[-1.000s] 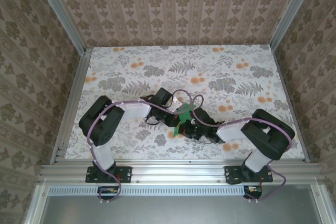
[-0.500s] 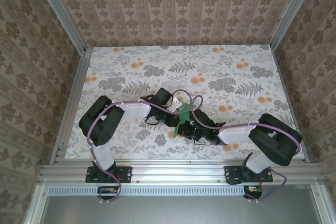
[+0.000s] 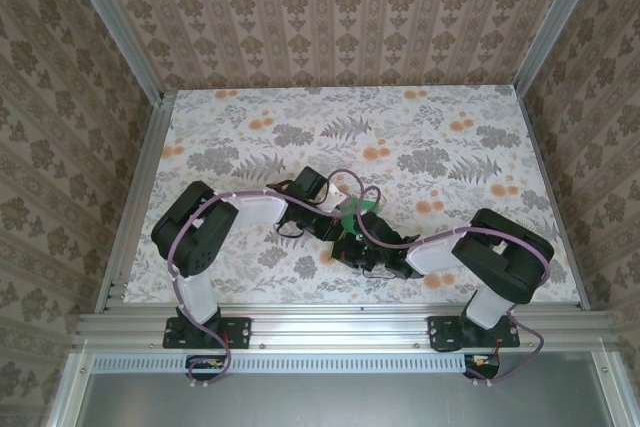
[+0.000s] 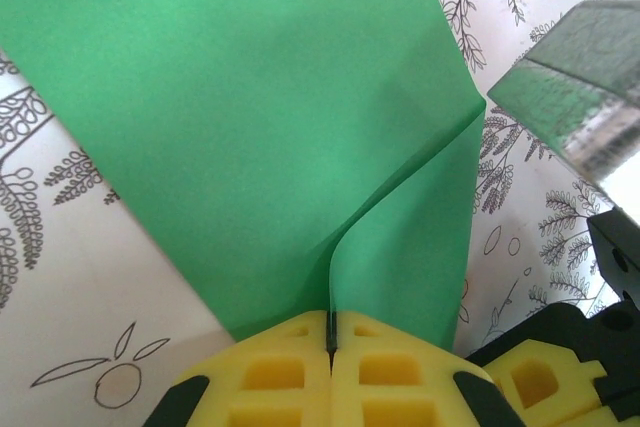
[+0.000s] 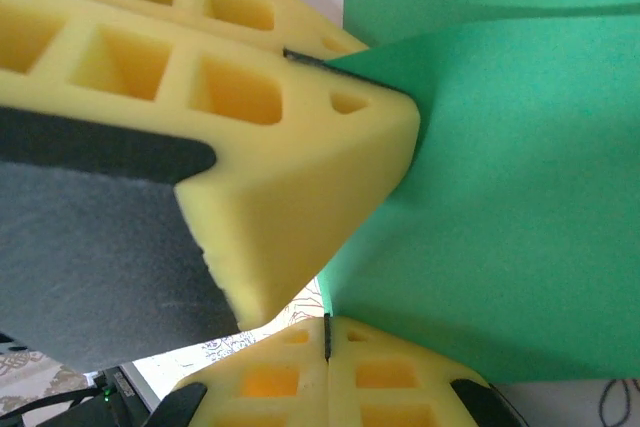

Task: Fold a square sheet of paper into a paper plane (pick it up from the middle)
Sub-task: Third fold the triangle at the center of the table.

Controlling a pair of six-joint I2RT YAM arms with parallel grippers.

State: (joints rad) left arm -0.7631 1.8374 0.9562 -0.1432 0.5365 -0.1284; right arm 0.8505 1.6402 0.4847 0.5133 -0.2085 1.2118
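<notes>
The bright green square sheet of paper [image 3: 358, 211] hangs between both grippers just above the table's near middle, bent along a fold. In the left wrist view the paper [image 4: 260, 117] rises in two layers from my left gripper [image 4: 330, 332], whose yellow fingers are shut on its folded edge. My right gripper [image 5: 327, 337] is shut on another edge of the paper [image 5: 500, 197]. The left gripper's yellow fingers [image 5: 250, 97] pinch the sheet close above it. In the top view the left gripper [image 3: 343, 221] and right gripper [image 3: 356, 239] almost touch. A paper plane is out of view.
The floral tabletop [image 3: 300, 127] stretches behind the arms to patterned walls framed in aluminium. The right arm's black elbow [image 3: 510, 257] sits near the right front corner and the left arm's elbow [image 3: 190, 227] near the left front.
The right arm's elbow swung out to the right and came back left. The right gripper and the paper shifted slightly. Both grippers stayed shut on the sheet.
</notes>
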